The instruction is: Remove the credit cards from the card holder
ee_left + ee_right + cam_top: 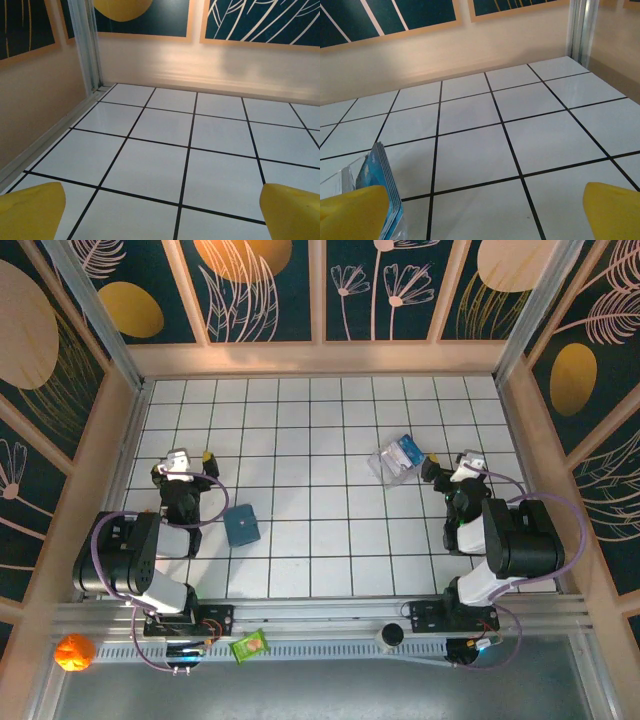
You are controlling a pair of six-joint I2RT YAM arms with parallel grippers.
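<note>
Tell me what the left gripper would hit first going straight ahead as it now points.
The way looks free: the left gripper faces tiled floor, then the far wall. Which comes first is unclear.

The tiled table [320, 430] carries a card holder [241, 525] near the left fingers [207, 455], a clear case [397, 459] beside the right fingers [433, 458].
</note>
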